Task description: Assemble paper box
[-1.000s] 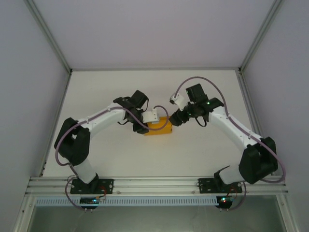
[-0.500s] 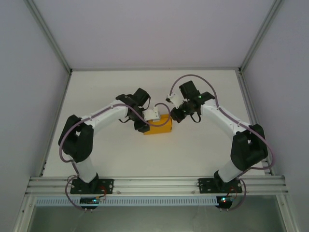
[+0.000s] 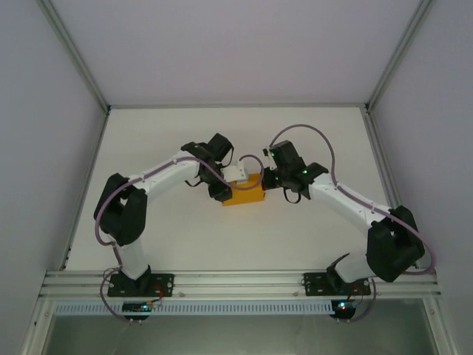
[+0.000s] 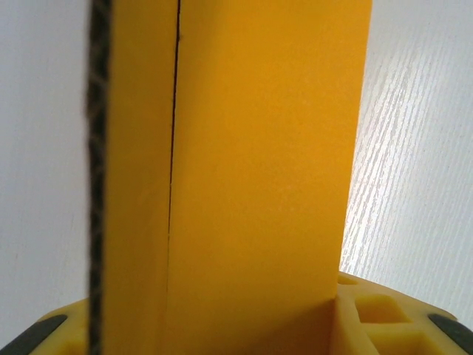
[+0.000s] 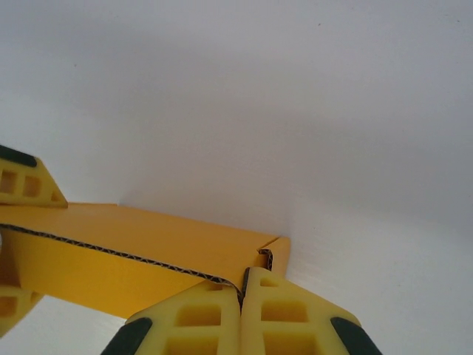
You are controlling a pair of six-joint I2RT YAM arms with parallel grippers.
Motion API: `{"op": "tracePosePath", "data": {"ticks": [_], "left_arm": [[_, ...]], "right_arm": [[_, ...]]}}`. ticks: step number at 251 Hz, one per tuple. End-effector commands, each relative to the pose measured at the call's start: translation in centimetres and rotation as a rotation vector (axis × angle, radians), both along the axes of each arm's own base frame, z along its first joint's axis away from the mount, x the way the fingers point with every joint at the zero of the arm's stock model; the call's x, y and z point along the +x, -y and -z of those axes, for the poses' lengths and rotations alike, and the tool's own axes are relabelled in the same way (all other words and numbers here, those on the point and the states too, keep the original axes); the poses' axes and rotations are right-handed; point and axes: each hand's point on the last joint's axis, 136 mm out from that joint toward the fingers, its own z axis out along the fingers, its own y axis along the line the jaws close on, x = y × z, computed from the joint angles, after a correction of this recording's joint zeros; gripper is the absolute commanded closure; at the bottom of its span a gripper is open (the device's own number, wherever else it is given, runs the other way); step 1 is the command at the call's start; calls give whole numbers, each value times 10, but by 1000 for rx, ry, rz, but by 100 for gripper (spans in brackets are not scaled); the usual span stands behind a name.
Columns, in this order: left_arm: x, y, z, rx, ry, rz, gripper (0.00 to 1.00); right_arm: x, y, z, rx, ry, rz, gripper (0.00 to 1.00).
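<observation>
Paper box (image 3: 245, 194): orange-yellow corrugated card, folded into a shallow box, held up over mid-table (image 3: 162, 140) between both arms. Handling, by judgement: light, stiff across the panels, easily creased at the edges (take it by the ends, not the flaps). Left gripper (image 3: 228, 192): clamped across the box's left end, forearm reaching in low. Right gripper (image 5: 242, 290): fingers pressed together, tips at the right-end corner edge, wrist bent downward.

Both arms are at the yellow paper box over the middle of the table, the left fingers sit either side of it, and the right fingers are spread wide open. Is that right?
Not quite. The right fingers are shut, pressed side by side at a corner of the paper box, as the right wrist view shows. The left fingers do sit either side of it.
</observation>
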Motion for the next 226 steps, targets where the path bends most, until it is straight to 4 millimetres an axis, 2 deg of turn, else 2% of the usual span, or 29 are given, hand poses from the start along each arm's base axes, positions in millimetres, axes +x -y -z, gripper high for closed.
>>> {"op": "tracePosePath", "data": {"ticks": [1, 17, 34, 50, 110, 140, 167, 193, 219, 222, 226], "left_arm": [[2, 1, 11, 18, -19, -23, 61], [3, 1, 12, 21, -19, -26, 61], [2, 1, 12, 21, -21, -23, 61], [3, 2, 11, 16, -15, -24, 60], [10, 4, 6, 0, 16, -38, 52], [12, 6, 3, -7, 27, -43, 51], [14, 7, -4, -21, 38, -51, 45], [17, 10, -14, -46, 60, -67, 32], [16, 13, -27, -80, 79, -82, 15], [16, 13, -29, -83, 81, -83, 12], [15, 13, -31, -89, 84, -84, 2]], "right_arm": [[0, 3, -1, 89, -21, 126, 100], [-4, 6, 6, 98, -59, 145, 100], [1, 12, 7, 76, -24, 168, 100], [-2, 10, 12, 37, -2, 119, 100], [-14, 10, 60, -8, 113, -14, 99], [-17, 12, 64, -6, 120, -13, 99], [-16, 12, 56, -10, 128, 6, 99], [-17, 16, 48, -35, 140, 39, 100], [-20, 16, 43, -54, 155, 53, 100], [-21, 16, 43, -55, 156, 51, 100], [-21, 15, 42, -53, 159, 51, 100]]}}
